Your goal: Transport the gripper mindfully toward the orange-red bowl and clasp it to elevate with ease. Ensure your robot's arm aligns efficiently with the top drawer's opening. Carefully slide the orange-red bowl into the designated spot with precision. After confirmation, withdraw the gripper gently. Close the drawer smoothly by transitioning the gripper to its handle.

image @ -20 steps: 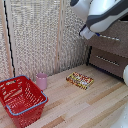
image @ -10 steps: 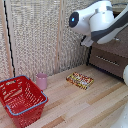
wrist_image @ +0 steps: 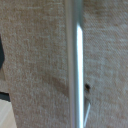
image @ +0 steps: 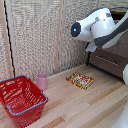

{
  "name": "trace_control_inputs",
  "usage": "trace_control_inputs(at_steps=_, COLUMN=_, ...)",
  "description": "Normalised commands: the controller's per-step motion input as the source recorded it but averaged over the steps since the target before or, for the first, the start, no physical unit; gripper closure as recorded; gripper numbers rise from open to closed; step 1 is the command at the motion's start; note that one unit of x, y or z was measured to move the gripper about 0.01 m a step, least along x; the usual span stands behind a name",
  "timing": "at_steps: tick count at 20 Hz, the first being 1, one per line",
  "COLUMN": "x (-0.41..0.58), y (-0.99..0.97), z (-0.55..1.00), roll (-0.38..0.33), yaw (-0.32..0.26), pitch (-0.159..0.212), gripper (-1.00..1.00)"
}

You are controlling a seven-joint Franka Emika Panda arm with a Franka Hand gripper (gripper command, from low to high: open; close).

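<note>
Only the wrist view shows a silver strip point(wrist_image: 76, 65) crossing woven panel point(wrist_image: 35, 65).

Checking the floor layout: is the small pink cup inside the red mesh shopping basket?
No, the small pink cup stands on the wooden floor beside the red mesh shopping basket.

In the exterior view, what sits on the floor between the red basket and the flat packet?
The small pink cup stands between the red mesh basket and the colourful flat packet, by the woven wall panel; otherwise bare wood. Only the exterior view shows this.
</note>
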Motion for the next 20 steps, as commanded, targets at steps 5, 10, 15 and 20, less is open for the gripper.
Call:
trace_control_inputs(at_steps=5, x=0.251, y=-0.38, z=0.1, roll=0.002, yaw=0.064, pitch=0.101, gripper=1.0)
trace_control_inputs(at_steps=10, x=0.159, y=-0.29, z=0.17, roll=0.063, yaw=0.034, pitch=0.054, gripper=1.0)
trace_control_inputs(at_steps=15, x=0.017, y=-0.09, z=0.18, roll=0.068, yaw=-0.023, pitch=0.048, gripper=1.0)
trace_control_inputs(at_steps=20, x=0.031, y=-0.07, z=0.18, roll=0.028, yaw=-0.003, pitch=0.089, gripper=1.0)
